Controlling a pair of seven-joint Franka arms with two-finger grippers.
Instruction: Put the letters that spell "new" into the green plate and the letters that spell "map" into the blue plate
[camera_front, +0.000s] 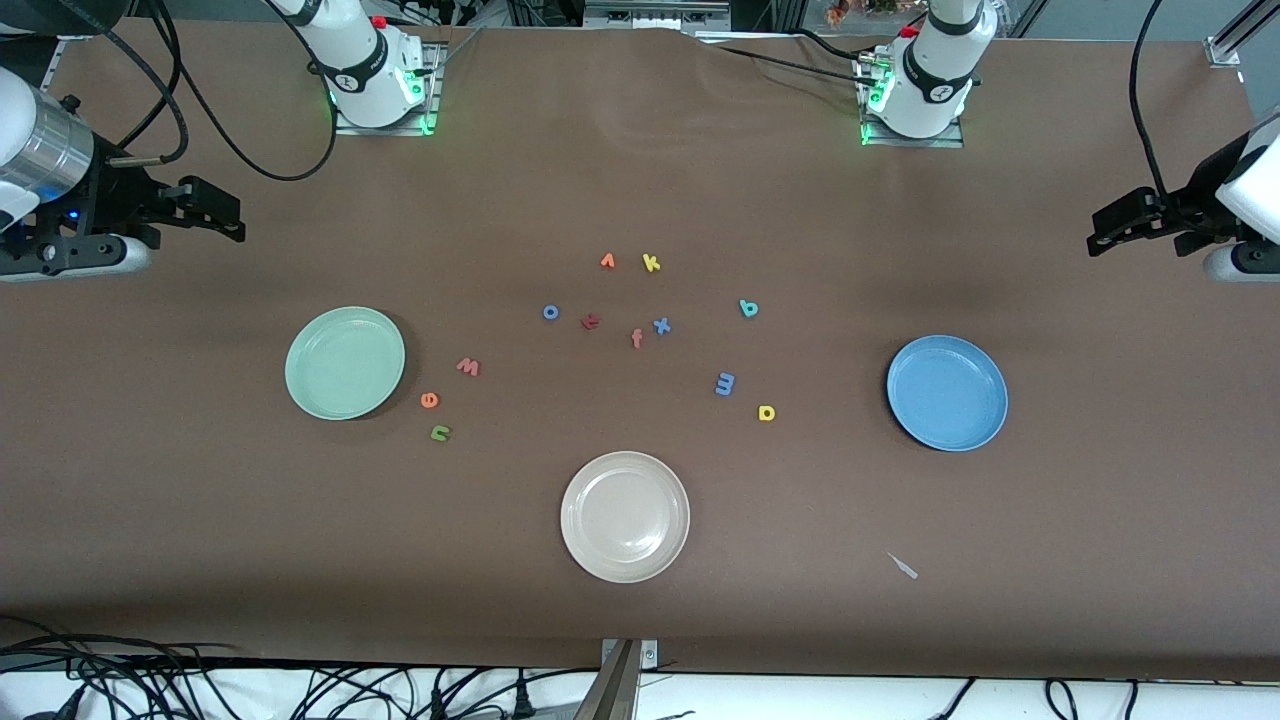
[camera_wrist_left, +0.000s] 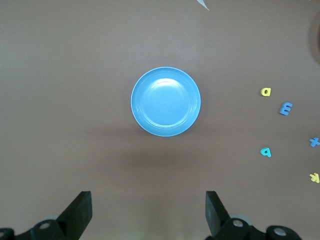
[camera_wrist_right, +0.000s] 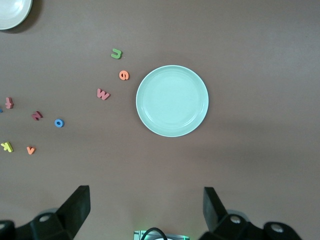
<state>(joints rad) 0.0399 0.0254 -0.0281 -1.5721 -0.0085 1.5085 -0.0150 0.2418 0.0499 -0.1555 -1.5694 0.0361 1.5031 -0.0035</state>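
Brown table, both arms parked with jaws wide: right gripper (camera_front: 215, 212), then the mint green plate (camera_front: 345, 362), with pink w (camera_front: 468, 367), orange e (camera_front: 429, 400), green n (camera_front: 440, 432) beside it. Teal letter (camera_front: 748, 308), blue m (camera_front: 725, 384) and yellow p (camera_front: 766, 412) near the blue plate (camera_front: 947, 392), then left gripper (camera_front: 1120, 225).

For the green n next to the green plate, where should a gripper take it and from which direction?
Probably straight down from above. The green n lies flat on the table, so its sides are the only graspable faces. Close the fingers across its two legs or across the arch. The orange e lies close by, so keep the fingers off that side. The right gripper, open at the right arm's end, looks better placed.
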